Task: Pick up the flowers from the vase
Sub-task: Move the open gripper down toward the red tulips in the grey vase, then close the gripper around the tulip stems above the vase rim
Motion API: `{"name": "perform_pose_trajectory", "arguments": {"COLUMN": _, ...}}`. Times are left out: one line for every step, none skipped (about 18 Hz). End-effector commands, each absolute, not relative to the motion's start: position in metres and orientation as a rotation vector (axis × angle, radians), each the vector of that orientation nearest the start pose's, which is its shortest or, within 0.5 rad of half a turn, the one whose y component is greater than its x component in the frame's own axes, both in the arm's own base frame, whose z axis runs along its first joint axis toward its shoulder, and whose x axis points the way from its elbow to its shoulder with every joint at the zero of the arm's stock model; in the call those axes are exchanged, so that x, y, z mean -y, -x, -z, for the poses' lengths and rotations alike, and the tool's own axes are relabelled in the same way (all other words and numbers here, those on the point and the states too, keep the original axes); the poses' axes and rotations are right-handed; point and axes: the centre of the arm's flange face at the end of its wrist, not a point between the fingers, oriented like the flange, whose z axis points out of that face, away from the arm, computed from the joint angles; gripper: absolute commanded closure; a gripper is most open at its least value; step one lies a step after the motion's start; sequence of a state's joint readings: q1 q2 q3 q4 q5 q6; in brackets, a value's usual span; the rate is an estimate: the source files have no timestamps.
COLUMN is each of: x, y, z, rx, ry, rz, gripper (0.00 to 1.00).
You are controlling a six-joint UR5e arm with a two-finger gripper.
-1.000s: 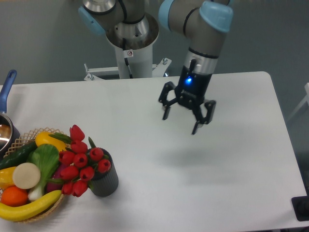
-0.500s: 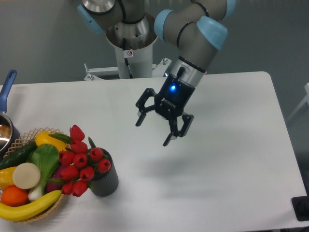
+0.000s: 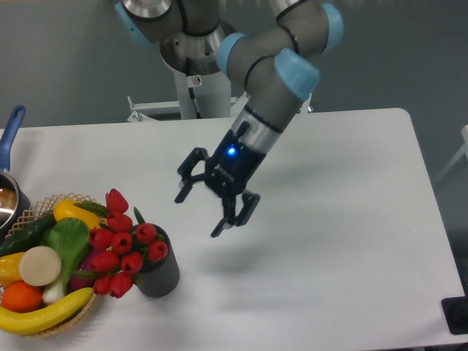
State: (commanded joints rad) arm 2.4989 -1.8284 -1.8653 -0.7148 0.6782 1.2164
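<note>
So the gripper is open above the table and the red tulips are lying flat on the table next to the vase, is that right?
Not quite. The gripper is open above the table, but the red tulips are not lying flat beside the vase: the camera view shows them standing in it, leaning toward the basket.

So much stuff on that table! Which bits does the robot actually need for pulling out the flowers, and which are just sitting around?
Needed:
flowers
vase
end effector, open above the table

Just lying about:
wicker basket
banana
orange
cucumber
pot with a blue handle
</note>
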Motion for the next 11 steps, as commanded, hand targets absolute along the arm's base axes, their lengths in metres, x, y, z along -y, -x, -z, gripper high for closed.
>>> {"name": "perform_pose_trajectory", "arguments": {"x": -0.506, "y": 0.314, "z": -0.337, "rx": -0.489, "ry": 2.160, "rz": 0.222, "gripper": 0.00}}
{"name": "perform_pose_trajectory", "arguments": {"x": -0.510, "y": 0.311, "z": -0.333, "rx": -0.494, "ry": 2.159, "rz": 0.236, "gripper": 0.00}}
{"name": "perform_pose_trajectory", "arguments": {"x": -0.516, "y": 0.307, "z": -0.332, "rx": -0.507, "ry": 2.157, "rz": 0.243, "gripper": 0.00}}
{"name": "perform_pose_trajectory", "arguments": {"x": -0.521, "y": 0.305, "z": -0.330, "rx": -0.515, "ry": 2.156, "rz": 0.251, "gripper": 0.00}}
{"name": "perform_pose_trajectory", "arguments": {"x": -0.527, "y": 0.307, "z": -0.329, "rx": -0.522, "ry": 2.154, "rz": 0.252, "gripper": 0.00}}
{"name": "perform_pose_trajectory", "arguments": {"x": -0.535, "y": 0.304, "z": -0.330, "rx": -0.540, "ry": 2.148, "rz": 0.254, "gripper": 0.00}}
{"name": "perform_pose_trajectory", "arguments": {"x": -0.542, "y": 0.304, "z": -0.329, "rx": -0.545, "ry": 2.146, "rz": 0.260, "gripper": 0.00}}
{"name": "perform_pose_trajectory", "arguments": {"x": -0.548, "y": 0.302, "z": -0.327, "rx": -0.553, "ry": 2.146, "rz": 0.268, "gripper": 0.00}}
{"name": "perform_pose_trajectory", "arguments": {"x": -0.553, "y": 0.300, "z": -0.324, "rx": -0.560, "ry": 2.145, "rz": 0.277, "gripper": 0.00}}
{"name": "perform_pose_trajectory", "arguments": {"x": -0.554, "y": 0.298, "z": -0.324, "rx": -0.565, "ry": 2.143, "rz": 0.279, "gripper": 0.00}}
{"name": "perform_pose_trajectory", "arguments": {"x": -0.557, "y": 0.295, "z": -0.322, "rx": -0.568, "ry": 2.144, "rz": 0.286, "gripper": 0.00}}
